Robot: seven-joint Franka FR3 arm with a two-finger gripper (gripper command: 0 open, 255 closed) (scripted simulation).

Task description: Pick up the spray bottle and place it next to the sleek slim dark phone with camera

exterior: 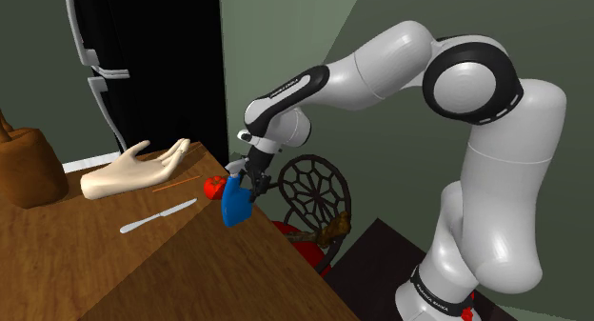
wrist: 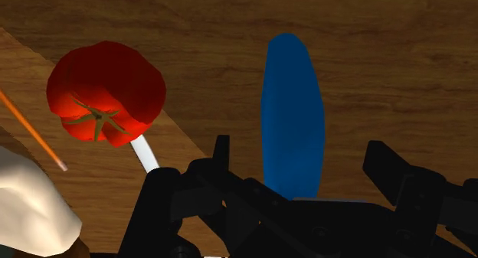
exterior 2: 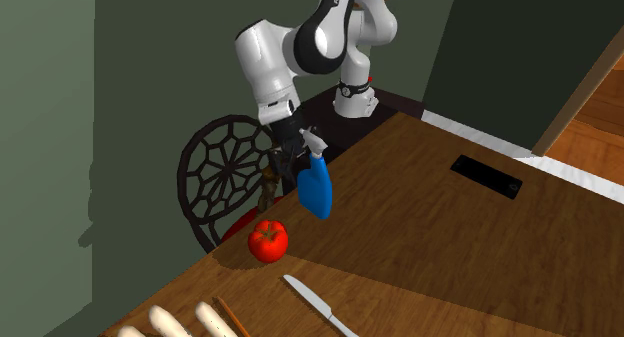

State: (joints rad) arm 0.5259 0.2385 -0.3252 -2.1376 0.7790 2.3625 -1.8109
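Black two-finger gripper (exterior: 249,179) (exterior 2: 297,163) (wrist: 295,210) is closed narrow on the whitish-grey trigger head of the spray bottle (exterior: 235,205) (exterior 2: 317,187) (wrist: 293,119), fingers on either side of the head. The bottle hangs straight below the fingers, tilted, by the table edge nearest the arm. Can't tell whether its base touches the wood.

Bottle: plain blue body, smooth, flat-sided and rounded at the base, w/ a small white bit at the neck in the second exterior view.

Just beside the bottle sits a round red tomato w/ green stem (exterior: 215,187) (exterior 2: 268,240) (wrist: 106,92), close but apart. Past the tomato lie a grey table knife (exterior: 157,215) (exterior 2: 318,305) and a thin orange pencil-like stick (exterior: 176,184) (exterior 2: 230,315) (wrist: 31,130). Then comes a pale model hand lying palm up (exterior: 133,169) (exterior 2: 190,320) (wrist: 31,207). A brown bag (exterior: 29,167) stands at the shoulder view's far left.

All rest on a brown wooden table (exterior: 114,271) (exterior 2: 450,255) (wrist: 383,50). The slim dark rectangular phone (exterior 2: 487,176) lies flat on it, well apart from the bottle, toward the second exterior view's right, w/ bare wood between the two. A dark chair w/ round web-pattern back (exterior: 309,190) (exterior 2: 225,175) stands off the table edge, right behind the gripper.
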